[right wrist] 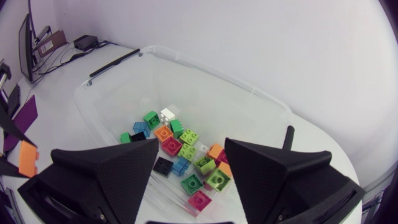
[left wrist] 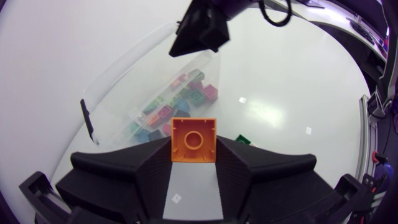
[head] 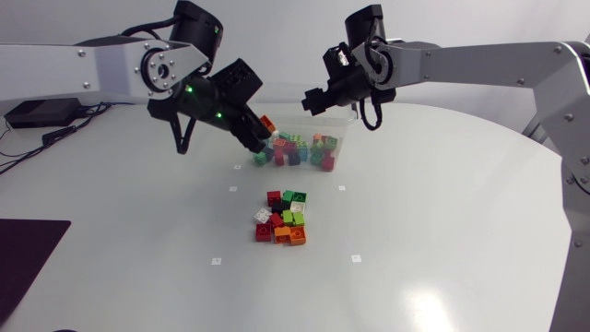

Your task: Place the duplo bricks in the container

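My left gripper [head: 262, 135] is shut on an orange duplo brick [left wrist: 193, 140], held at the left rim of the clear container [head: 343, 140]; the same orange brick [head: 268, 123] shows at its fingertips from above. The container [right wrist: 118, 93] holds several coloured bricks [right wrist: 183, 154]. My right gripper [head: 313, 100] is open at the container's right side, nothing between its fingers [right wrist: 273, 168]. A pile of red, green, orange, white and black bricks [head: 282, 219] lies on the table in front of the container.
The round white table [head: 442, 231] has small white markers around the pile. A dark mat [head: 23, 258] lies at the front left edge. A black box with cables [head: 37, 112] sits at the far left.
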Motion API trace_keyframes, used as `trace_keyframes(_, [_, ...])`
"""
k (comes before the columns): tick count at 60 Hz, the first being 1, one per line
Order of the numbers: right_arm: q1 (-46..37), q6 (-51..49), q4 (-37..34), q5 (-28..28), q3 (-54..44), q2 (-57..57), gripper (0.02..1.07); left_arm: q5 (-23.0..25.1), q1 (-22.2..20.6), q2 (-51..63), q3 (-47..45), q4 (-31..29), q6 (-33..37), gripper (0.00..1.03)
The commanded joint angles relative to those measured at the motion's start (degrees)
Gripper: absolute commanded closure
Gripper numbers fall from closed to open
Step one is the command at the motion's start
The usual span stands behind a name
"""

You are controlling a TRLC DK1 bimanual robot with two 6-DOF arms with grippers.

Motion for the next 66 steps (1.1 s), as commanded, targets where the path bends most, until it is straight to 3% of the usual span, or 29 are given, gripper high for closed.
trace_keyframes(1, [0.23,0.17,-0.14,0.35,-2.67,-4.2,0.17,0.67,1.25,3.79,5.02,0.92,-2.75,0.8])
trace_keyframes(23, [1.28,-1.24,2.32,-0.09,-22.53,-20.11,0.16,1.28,4.59,15.39,19.96,3.2,-6.79,0.79])
trace_keyframes(39, [5.94,-8.09,2.5,-2.99,-38.26,-28.54,0.16,1.37,5.29,22.78,29.54,2.23,-7.76,0.77])
trace_keyframes(42, [7.08,-10.29,2.06,-3.69,-40.72,-29.07,0.16,1.28,5.2,23.65,30.86,1.62,-7.76,0.69])
trace_keyframes(45, [7.88,-12.05,1.97,-4.57,-42.3,-29.25,0.16,1.28,5.12,24.18,31.74,0.92,-7.76,0.52])
trace_keyframes(46, [7.96,-12.14,1.89,-4.66,-42.57,-29.25,0.16,1.28,5.12,24.18,31.74,0.92,-7.76,0.51])
trace_keyframes(48, [8.93,-14.33,0.74,-5.18,-43.53,-29.07,0.16,1.28,5.12,24.27,32.0,0.48,-7.67,0.21])
trace_keyframes(50, [9.28,-15.56,0.04,-6.24,-44.06,-29.07,0.16,1.19,5.12,24.27,31.91,0.21,-7.58,0.06])
trace_keyframes(56, [10.86,-19.78,-3.21,-8.17,-44.33,-28.02,0.16,1.19,5.56,23.57,30.33,-0.84,-7.32,0.04])
trace_keyframes(66, [14.03,-25.32,-5.5,-8.79,-44.59,-25.38,0.16,1.19,6.87,15.48,18.64,-0.23,-2.66,0.04])
